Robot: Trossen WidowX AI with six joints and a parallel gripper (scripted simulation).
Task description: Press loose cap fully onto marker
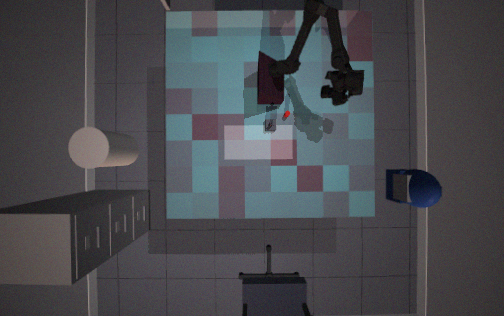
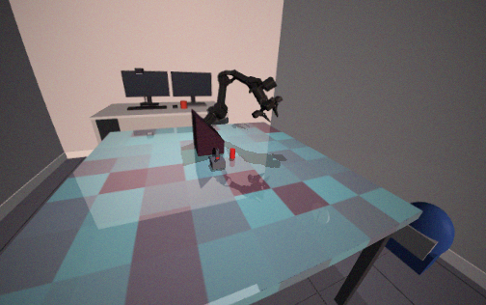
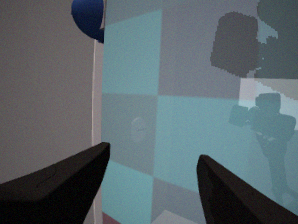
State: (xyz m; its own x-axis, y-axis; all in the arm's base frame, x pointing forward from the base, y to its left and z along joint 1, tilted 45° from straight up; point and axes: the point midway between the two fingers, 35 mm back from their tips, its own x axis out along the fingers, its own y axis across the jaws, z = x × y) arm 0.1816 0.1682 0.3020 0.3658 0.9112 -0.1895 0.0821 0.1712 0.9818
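The red cap (image 1: 286, 114) (image 2: 232, 153) stands loose on the table, close beside the grey holder block (image 2: 217, 164). The block also shows in the top view (image 1: 270, 126). The marker (image 2: 215, 152) stands upright in the block, dark with a little red low on it, and its top bears no red cap. My gripper (image 1: 325, 85) (image 2: 272, 117) (image 3: 154, 156) is partly open and empty, high above the table, off to the cap's right and toward the arm's base. Neither marker nor cap shows in the wrist view.
A dark maroon upright panel (image 1: 270, 80) (image 2: 208, 139) stands on the table right behind the holder block, on the arm's side. A blue chair (image 1: 426, 188) (image 2: 443, 223) (image 3: 90, 17) is beyond the table's right edge. A desk with two monitors (image 2: 146, 84) is behind the arm.
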